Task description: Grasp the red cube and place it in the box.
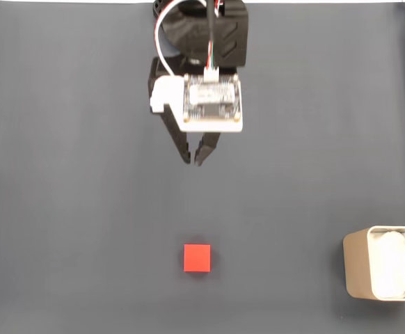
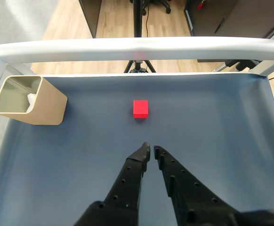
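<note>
The red cube (image 1: pixel 197 258) rests on the dark grey mat, low in the fixed view and near the middle. In the wrist view the red cube (image 2: pixel 140 108) lies straight ahead of my fingertips with a clear gap between. My gripper (image 1: pixel 194 160) hangs above the mat at the top centre, black fingers pointing down toward the cube, tips nearly touching and holding nothing. In the wrist view the gripper (image 2: pixel 150 149) is shut. The box (image 1: pixel 385 273), pale beige with white wadding inside, stands at the lower right edge; in the wrist view the box (image 2: pixel 43 107) is at the far left.
A white raised rail (image 2: pixel 137 48) borders the far side of the mat in the wrist view, with a tripod and wooden floor beyond it. The dark mat (image 1: pixel 70 209) stretches out bare on both sides of the cube.
</note>
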